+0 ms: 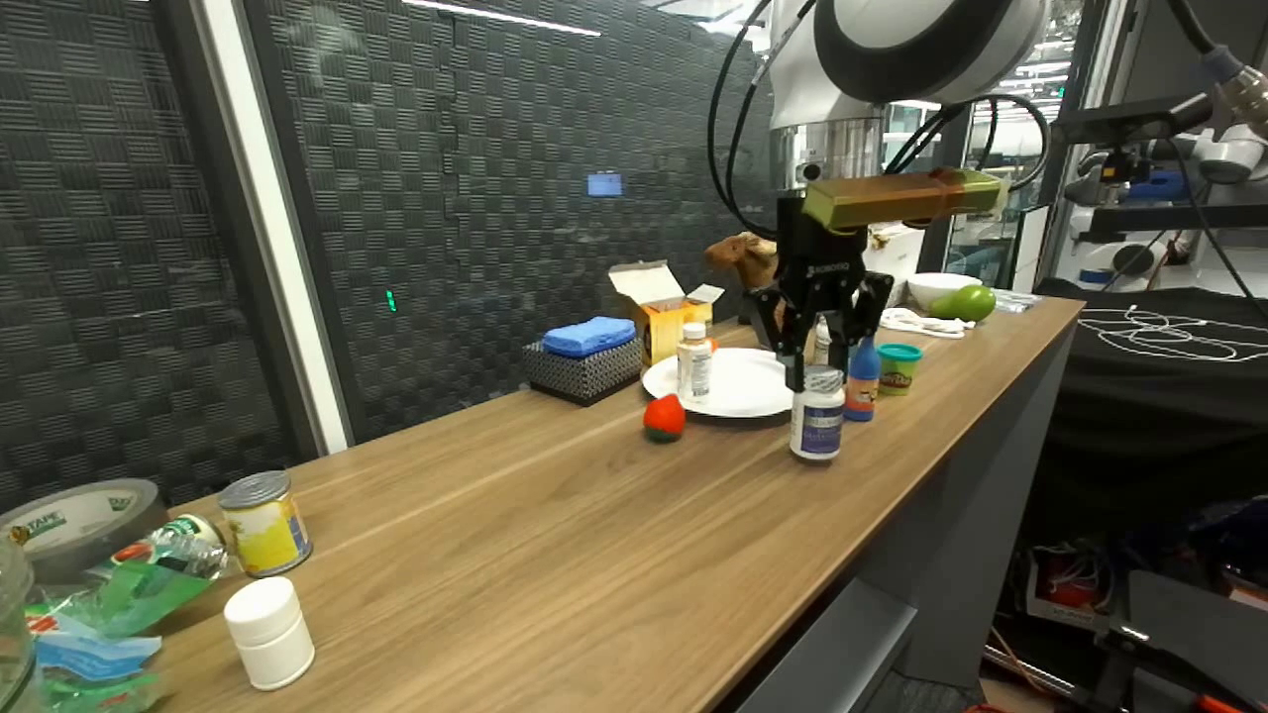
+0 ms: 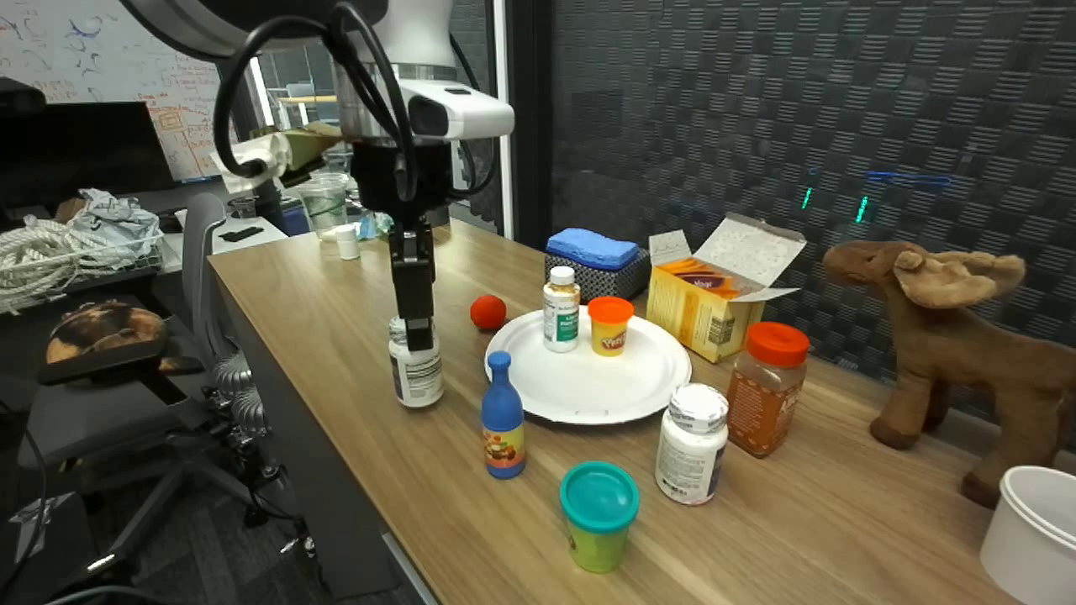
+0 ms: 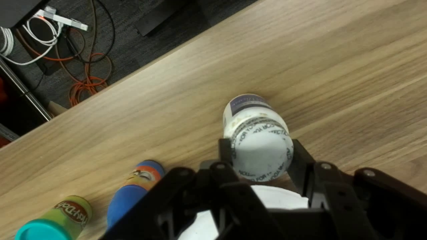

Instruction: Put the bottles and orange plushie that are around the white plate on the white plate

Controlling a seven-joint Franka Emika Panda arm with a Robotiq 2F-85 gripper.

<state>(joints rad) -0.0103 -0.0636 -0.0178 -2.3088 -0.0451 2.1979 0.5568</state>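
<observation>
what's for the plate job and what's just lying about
For the job: white plate, orange plushie, blue bottle, white bottle in the tool, green-labelled bottle on the plate, another white bottle

Lying about: toy moose, yellow box, yellow can, white jar

Sides: per an exterior view
On plate (image 2: 601,391): bottle A (image 2: 561,313) left, tub (image 2: 609,329) right
Left of plate: bottle B (image 2: 418,371)
Behind plate: plushie (image 2: 487,313) left, carton (image 2: 702,319) right
Before plate: bottle C (image 2: 503,420) left, bottle D (image 2: 691,449) right

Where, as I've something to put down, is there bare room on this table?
Widest: the table between the orange plushie and yellow can. Smaller: the white plate between yellow tub and blue bottle. Crowded: the plate's side with that bottle, green tub, a white bottle and orange-lidded jar.
</observation>
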